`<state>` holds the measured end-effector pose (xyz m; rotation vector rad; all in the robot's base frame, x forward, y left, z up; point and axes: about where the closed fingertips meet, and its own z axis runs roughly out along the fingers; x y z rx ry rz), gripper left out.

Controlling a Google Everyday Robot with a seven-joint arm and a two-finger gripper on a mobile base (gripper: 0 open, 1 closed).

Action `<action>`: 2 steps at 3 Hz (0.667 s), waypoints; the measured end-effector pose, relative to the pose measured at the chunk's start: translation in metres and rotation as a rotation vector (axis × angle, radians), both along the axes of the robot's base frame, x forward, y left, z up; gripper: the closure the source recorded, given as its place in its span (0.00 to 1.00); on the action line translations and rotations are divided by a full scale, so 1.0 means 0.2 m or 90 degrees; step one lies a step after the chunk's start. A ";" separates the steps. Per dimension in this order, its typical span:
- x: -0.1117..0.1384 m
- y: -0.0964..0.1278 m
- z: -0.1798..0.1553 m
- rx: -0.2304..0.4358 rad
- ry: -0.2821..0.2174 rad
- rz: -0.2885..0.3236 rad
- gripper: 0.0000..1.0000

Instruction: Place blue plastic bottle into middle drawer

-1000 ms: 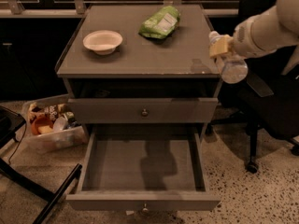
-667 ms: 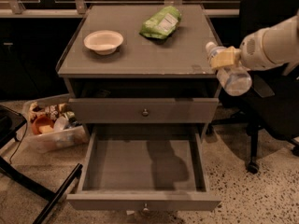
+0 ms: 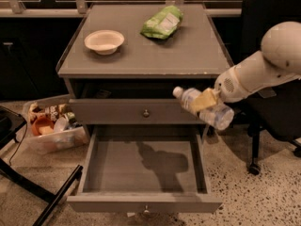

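- The scene is a dim room with a speckled floor (image 3: 268,192). A grey cabinet (image 3: 75,98) stands in the middle, a dark chair (image 3: 277,112) is at its right, and a clear bin (image 3: 51,131) full of small things is at its left.
- On the worktop (image 3: 188,55) lie a pale bowl (image 3: 104,40) and a green snack bag (image 3: 162,22). Both are well apart from the arm.
- The middle drawer (image 3: 117,171) is pulled out wide and its grey floor is bare, with only a shadow on it. The upper drawer front (image 3: 113,112) above it is closed.
- The pincer (image 3: 207,100) is at the right side of the cabinet, in front of the upper drawer front, and it is clenched on the blue plastic bottle (image 3: 192,100).
- The bottle hangs in the air, tilted. The white cap points up and to the left, and the clear bottom points down and to the right. It has a pale label, partly covered by the yellowish pad.
- The bottle seems to be above the right wall of the drawer, not yet over the floor of it.
- To do this step well, I think the arm should go more to the left and go down low inside the drawer before letting go. The bottle is round and light, so from a high drop it may roll or jump out.
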<state>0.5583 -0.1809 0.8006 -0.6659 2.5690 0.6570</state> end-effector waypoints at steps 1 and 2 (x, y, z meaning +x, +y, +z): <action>-0.04 0.10 -0.27 -0.095 0.032 0.139 1.00; -0.05 0.11 -0.27 -0.096 0.032 0.141 1.00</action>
